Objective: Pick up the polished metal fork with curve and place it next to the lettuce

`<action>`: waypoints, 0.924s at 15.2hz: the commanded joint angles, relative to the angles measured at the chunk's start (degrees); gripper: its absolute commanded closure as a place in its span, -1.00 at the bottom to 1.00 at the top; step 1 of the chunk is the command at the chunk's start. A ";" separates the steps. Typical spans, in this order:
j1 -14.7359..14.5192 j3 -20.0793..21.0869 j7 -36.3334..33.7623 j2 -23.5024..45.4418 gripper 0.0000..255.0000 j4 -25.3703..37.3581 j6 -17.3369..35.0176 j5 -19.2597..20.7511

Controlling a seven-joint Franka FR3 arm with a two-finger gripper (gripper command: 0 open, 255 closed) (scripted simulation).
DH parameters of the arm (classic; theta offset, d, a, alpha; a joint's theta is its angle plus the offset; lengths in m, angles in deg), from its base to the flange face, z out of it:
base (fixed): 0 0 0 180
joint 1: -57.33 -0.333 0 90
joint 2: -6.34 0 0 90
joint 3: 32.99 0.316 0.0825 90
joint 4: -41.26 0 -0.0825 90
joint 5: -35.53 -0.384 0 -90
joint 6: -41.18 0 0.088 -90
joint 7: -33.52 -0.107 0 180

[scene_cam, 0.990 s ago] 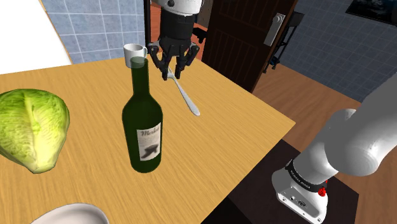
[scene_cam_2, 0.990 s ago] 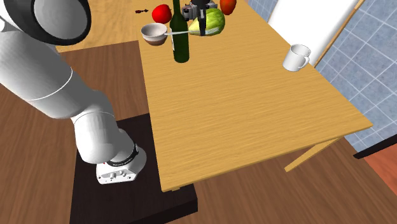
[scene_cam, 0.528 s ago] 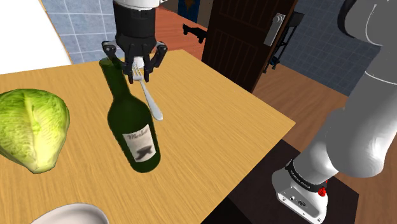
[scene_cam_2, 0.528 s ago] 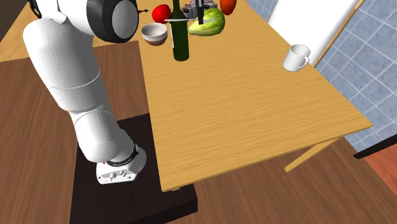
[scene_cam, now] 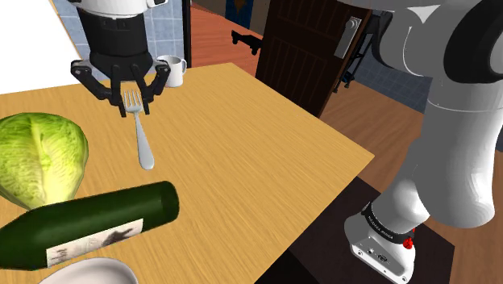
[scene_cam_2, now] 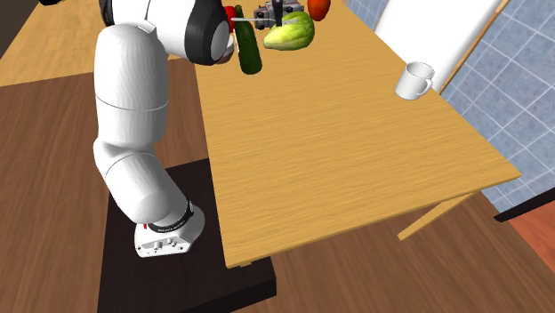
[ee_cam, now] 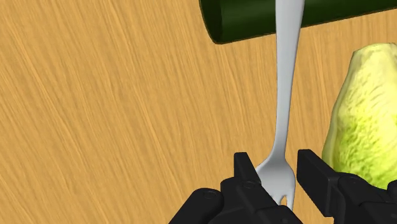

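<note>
Clamps the metal fork (scene_cam: 142, 139) by its tines in the black gripper (scene_cam: 133, 102), handle sticking out level above the table (scene_cam: 266, 145), lettuce (scene_cam: 36, 157) just beside on the shoulder view's left

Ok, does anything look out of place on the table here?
Yes: the dark green wine bottle lies flat on its side on the table, between the lettuce and the white bowl, not upright. The claw grips the fork by its tine end, handle pointing out sideways.
</note>
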 commanded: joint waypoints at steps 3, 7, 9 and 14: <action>0.49 -0.03 -0.52 -0.22 1.00 -3.41 3.14 0.00; 1.06 -0.10 -0.88 -0.44 1.00 -6.88 6.32 0.02; 1.28 -0.15 -1.07 -0.44 1.00 -8.45 7.85 0.09; 1.69 -0.35 -1.60 -0.18 1.00 -11.97 11.51 0.41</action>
